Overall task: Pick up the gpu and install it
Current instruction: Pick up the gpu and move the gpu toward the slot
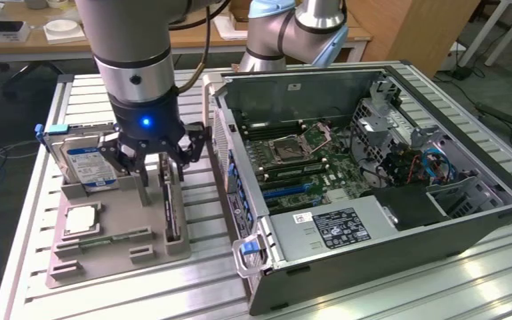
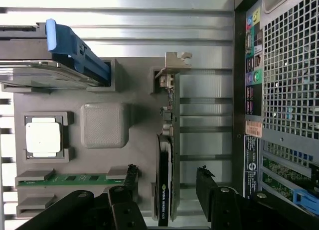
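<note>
**Hand point(image 1: 160, 159) held apart above the graphics card point(image 1: 173, 213), which stands on edge in a slot of the grey tray point(image 1: 105, 265).**
We judge the card light, stiff and fragile, best pinched across its flat faces near the upper edge, away from the metal bracket point(image 2: 173, 60). In the exterior view, the hard drive point(image 1: 87, 163) stands at ten o'clock of the card. The computer case point(image 1: 372, 200) stands close at three o'clock, narrowing the lift path.
</note>
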